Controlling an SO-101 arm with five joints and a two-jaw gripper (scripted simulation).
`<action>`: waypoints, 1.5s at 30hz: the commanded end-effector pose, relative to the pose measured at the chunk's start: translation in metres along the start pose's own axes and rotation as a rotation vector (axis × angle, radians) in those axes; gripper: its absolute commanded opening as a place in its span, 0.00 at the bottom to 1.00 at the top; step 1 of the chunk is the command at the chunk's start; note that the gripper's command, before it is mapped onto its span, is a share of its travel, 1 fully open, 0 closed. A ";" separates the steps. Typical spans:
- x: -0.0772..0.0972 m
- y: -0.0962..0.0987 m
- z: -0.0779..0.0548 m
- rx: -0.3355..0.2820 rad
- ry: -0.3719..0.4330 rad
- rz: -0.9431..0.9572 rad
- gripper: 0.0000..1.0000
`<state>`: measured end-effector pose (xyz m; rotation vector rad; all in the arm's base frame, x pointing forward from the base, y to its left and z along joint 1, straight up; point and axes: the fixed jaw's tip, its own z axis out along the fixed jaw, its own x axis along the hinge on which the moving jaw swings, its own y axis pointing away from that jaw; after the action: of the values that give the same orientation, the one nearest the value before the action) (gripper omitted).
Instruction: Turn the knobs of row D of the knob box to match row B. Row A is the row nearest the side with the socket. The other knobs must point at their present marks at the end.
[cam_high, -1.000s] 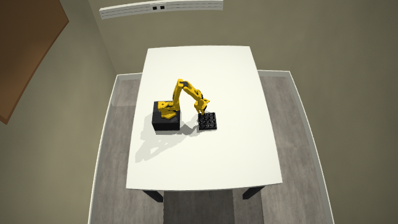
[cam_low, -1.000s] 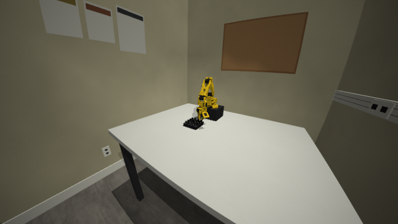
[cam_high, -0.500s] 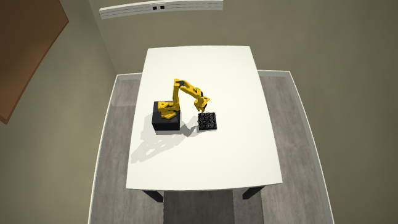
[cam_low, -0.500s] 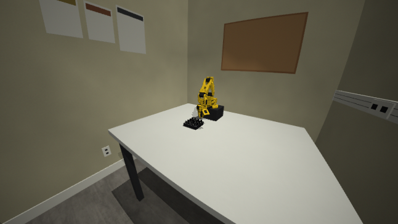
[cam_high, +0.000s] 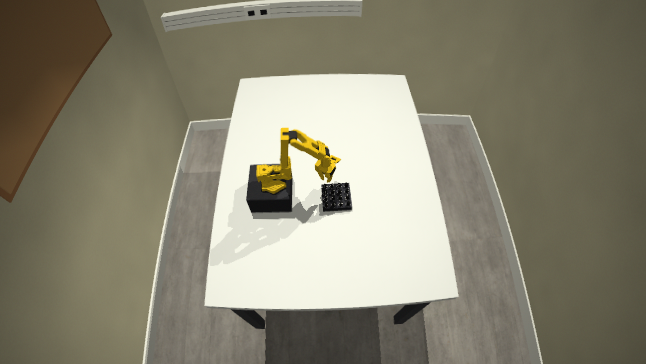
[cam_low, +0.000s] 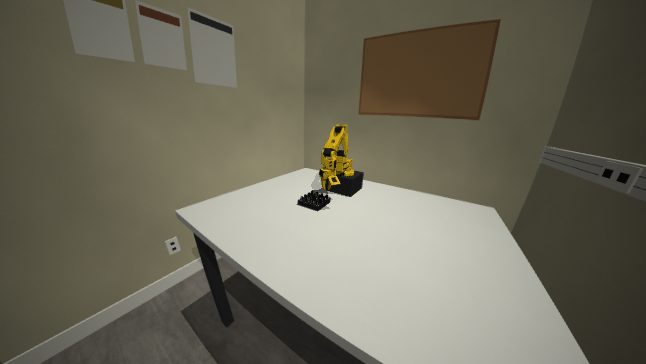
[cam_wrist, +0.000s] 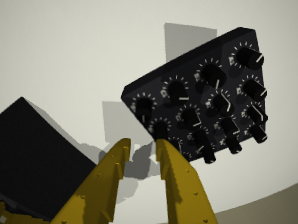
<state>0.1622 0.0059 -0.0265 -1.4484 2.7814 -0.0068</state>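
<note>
The black knob box (cam_high: 336, 197) lies on the white table just right of the arm's base. It carries several rows of small black knobs with white marks, seen best in the wrist view (cam_wrist: 202, 106). My yellow gripper (cam_high: 325, 176) hangs a little above the box's far-left corner, clear of the knobs. In the wrist view the two fingers stand close together with only table and shadow between their tips. The gripper is open and holds nothing. In the exterior view the box (cam_low: 314, 201) sits in front of the gripper (cam_low: 325, 187). The socket side of the box does not show.
The arm stands on a black base block (cam_high: 269, 196), left of the box and also in the wrist view (cam_wrist: 33, 156). The white table (cam_high: 330, 200) spreads wide around both. Walls, a cork board and posters stand far off.
</note>
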 end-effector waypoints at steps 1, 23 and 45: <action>0.000 0.004 -0.001 -0.006 0.003 -0.001 0.08; -0.002 0.000 -0.001 -0.005 0.002 -0.001 0.08; -0.002 -0.001 -0.001 -0.005 0.002 0.088 0.08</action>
<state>0.1632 0.0063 -0.0254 -1.3844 2.8151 -0.0057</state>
